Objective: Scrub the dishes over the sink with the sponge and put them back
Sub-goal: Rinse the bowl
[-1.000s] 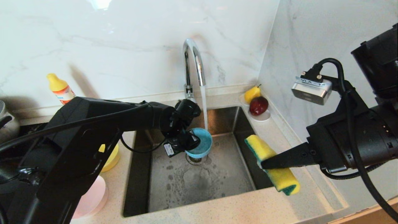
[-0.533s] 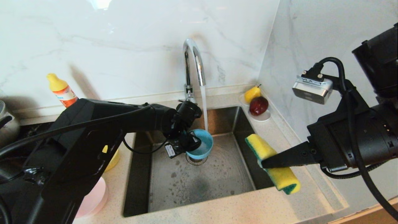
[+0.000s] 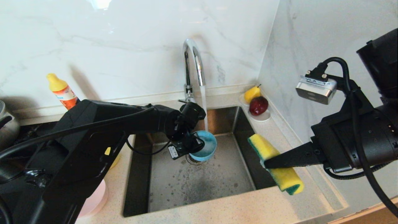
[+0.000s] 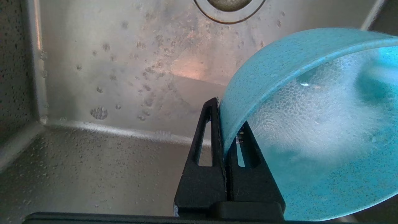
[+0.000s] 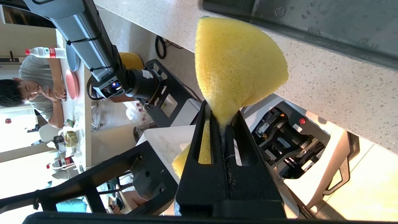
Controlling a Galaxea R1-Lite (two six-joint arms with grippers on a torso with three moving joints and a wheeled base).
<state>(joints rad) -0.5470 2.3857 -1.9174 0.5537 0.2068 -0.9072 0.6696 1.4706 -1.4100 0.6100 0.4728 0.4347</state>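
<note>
A light blue bowl hangs tilted over the sink, under the tap's running water. My left gripper is shut on its rim, one finger inside and one outside. Foam and water cover the bowl's inside. My right gripper is shut on the yellow sponge, held above the sink's right edge. A yellow bowl and a pink bowl sit on the counter at the left, mostly hidden by my left arm.
The chrome faucet stands behind the sink, above the drain. A saucer with a pear and an apple sits in the back right corner. At the left are a soap bottle and a steel pot.
My left gripper has carried the blue bowl a little to the right, further under the stream. The right gripper with the sponge has stayed in place.
</note>
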